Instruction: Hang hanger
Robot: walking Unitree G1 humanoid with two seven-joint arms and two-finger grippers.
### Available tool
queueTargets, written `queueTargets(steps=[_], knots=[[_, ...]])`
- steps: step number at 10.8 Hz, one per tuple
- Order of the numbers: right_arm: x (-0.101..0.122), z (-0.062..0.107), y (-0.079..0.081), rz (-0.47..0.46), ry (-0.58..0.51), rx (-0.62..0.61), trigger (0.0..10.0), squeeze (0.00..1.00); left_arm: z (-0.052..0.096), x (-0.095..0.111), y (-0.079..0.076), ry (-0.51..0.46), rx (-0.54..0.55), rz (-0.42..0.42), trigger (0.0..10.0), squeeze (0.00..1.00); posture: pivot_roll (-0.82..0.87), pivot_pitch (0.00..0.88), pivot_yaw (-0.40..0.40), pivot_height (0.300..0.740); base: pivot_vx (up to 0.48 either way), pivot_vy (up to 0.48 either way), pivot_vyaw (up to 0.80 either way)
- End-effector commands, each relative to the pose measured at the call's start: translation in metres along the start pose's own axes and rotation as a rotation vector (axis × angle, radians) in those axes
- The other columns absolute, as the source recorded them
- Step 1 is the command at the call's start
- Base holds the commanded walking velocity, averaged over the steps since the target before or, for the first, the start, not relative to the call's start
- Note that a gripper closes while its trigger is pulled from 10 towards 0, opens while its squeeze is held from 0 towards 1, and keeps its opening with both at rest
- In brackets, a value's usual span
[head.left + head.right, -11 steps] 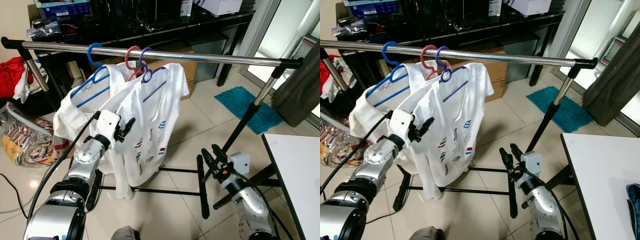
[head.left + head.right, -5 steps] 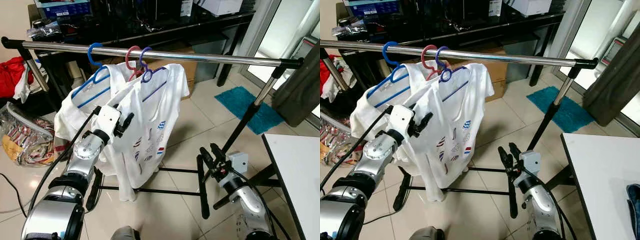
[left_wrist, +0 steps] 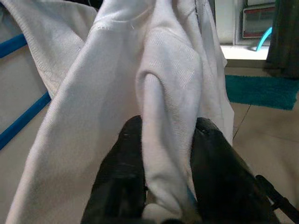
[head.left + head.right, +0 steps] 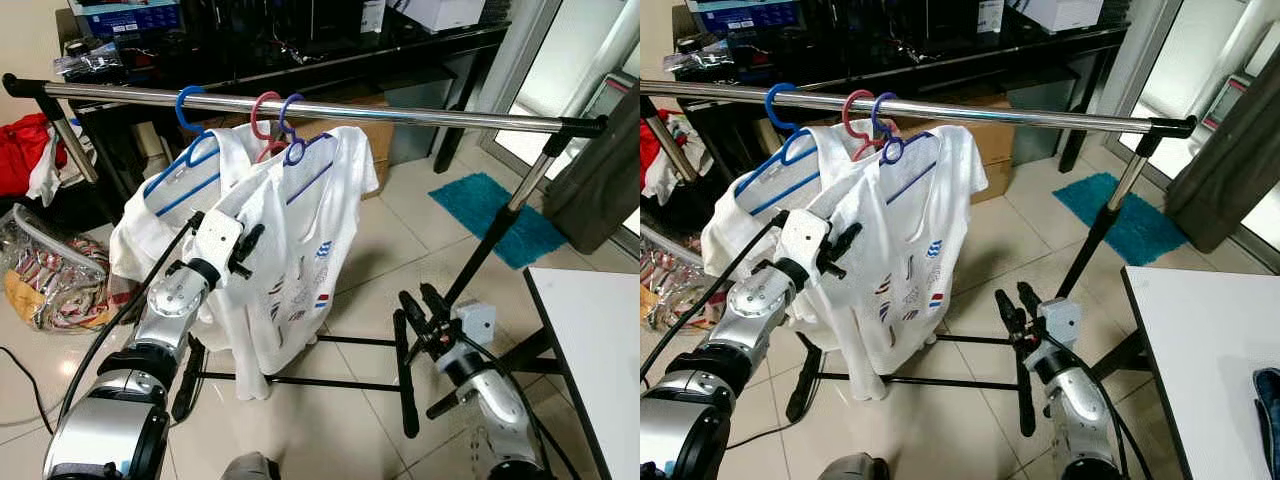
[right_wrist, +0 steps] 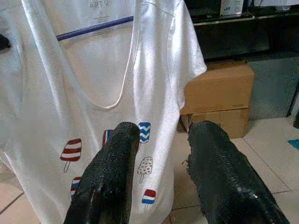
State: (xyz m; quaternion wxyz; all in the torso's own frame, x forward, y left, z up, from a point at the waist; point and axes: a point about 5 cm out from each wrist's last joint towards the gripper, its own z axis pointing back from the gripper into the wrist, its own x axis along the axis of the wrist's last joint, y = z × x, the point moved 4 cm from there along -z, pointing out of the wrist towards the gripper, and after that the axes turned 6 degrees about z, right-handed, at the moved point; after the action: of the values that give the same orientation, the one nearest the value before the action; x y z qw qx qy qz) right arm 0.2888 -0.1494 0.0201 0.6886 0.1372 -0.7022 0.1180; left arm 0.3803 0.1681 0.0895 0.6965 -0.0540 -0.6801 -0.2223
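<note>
A chrome clothes rail (image 4: 400, 112) carries a blue hanger (image 4: 186, 104), a pink hanger (image 4: 263, 112) and a purple hanger (image 4: 291, 128). White shirts hang from them; the front one (image 4: 300, 240) has ice-pop prints and sits on the purple hanger. My left gripper (image 4: 247, 248) is raised against this shirt's left side. In the left wrist view a fold of white fabric (image 3: 163, 93) is pinched by my left gripper (image 3: 163, 154). My right gripper (image 4: 420, 308) is held low, right of the shirt, open with nothing in it, and it faces the printed shirt (image 5: 117, 84).
The rack's black base bars (image 4: 405, 370) lie on the tiled floor below my arms. A cardboard box (image 4: 365, 140) stands behind the rail, a teal mat (image 4: 497, 215) lies at the right. A white table (image 4: 600, 340) edges the right side. Bags and red cloth (image 4: 40, 270) are at left.
My left gripper has risen slightly with the pinched fabric, and the shirt's lower part has swung a little. The right arm has barely moved.
</note>
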Motion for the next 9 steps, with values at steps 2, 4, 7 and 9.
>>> queueTargets(steps=[2,4,7,9], knots=[[0.006,-0.003,-0.002,0.003,-0.016,0.0,10.0,0.0,-0.001,0.007,0.002,-0.034,0.0,0.005,0.0,0.0,0.16,0.017,-0.004,0.74,0.0,0.0,0.0],[0.005,-0.003,-0.001,0.005,-0.014,-0.001,10.0,0.0,-0.001,0.008,0.001,-0.046,-0.007,0.005,0.0,0.0,0.16,0.018,-0.005,0.74,0.0,0.0,0.0],[0.003,-0.001,-0.004,0.009,-0.002,-0.017,10.0,0.0,-0.001,0.013,0.017,-0.06,0.109,-0.008,9.1,0.0,0.16,0.015,-0.003,0.74,0.0,0.0,0.0],[0.004,-0.003,-0.004,0.009,-0.003,-0.02,10.0,0.0,0.0,0.023,0.028,-0.108,0.179,-0.043,10.0,0.0,0.16,0.014,-0.001,0.74,0.0,0.0,0.0]])
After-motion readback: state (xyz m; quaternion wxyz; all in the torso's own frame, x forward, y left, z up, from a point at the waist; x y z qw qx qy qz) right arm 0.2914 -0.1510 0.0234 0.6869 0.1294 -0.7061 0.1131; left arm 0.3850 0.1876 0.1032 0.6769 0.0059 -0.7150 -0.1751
